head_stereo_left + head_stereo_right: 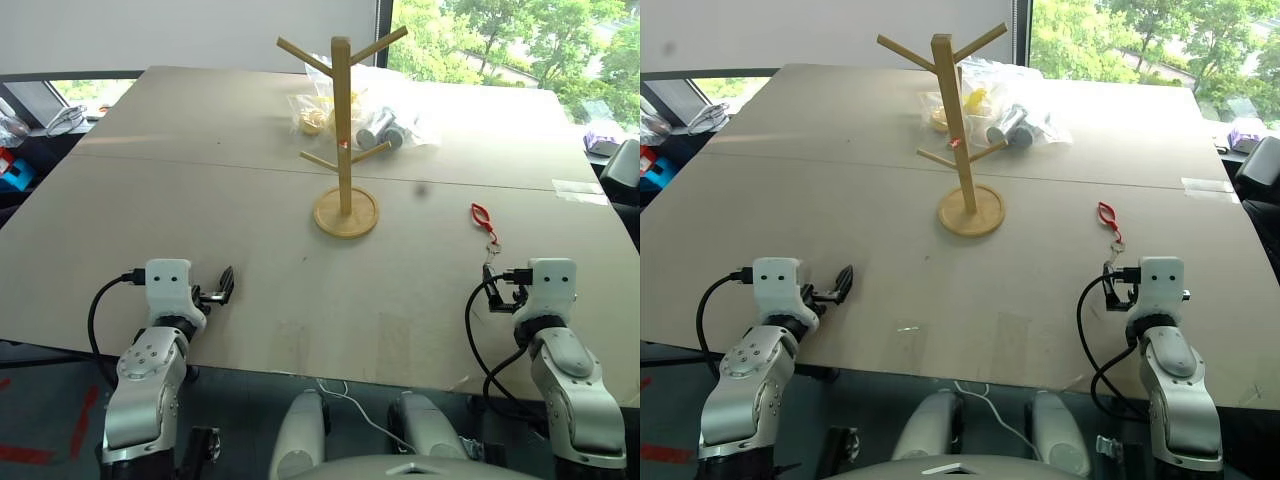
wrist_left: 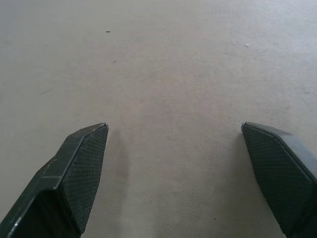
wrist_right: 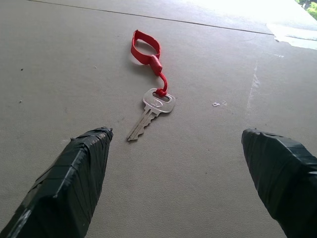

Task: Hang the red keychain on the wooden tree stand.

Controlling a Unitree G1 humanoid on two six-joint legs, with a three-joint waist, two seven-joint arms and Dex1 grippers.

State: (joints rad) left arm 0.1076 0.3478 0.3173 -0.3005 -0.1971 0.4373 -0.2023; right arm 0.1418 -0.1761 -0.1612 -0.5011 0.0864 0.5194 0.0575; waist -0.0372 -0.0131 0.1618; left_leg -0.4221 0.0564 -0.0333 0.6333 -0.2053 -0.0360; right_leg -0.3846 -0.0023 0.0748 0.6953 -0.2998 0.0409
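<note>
The red keychain (image 1: 484, 221) lies flat on the table at the right, a red loop (image 3: 145, 47) with a silver key (image 3: 152, 112) on its strap. My right gripper (image 3: 176, 148) is open just short of the key, nothing between its fingers. In the head view the right gripper (image 1: 495, 285) sits near the table's front edge, right in front of the keychain. The wooden tree stand (image 1: 345, 130) stands upright mid-table on its round base, pegs slanting up. My left gripper (image 2: 176, 148) hangs open over bare table at the front left (image 1: 222, 287).
Behind the stand lies a clear plastic bag (image 1: 385, 115) holding yellow and grey items. A seam runs across the tan table (image 1: 200, 220). Tape (image 1: 580, 190) marks the right edge. Clutter sits beyond the table's left edge (image 1: 20, 150).
</note>
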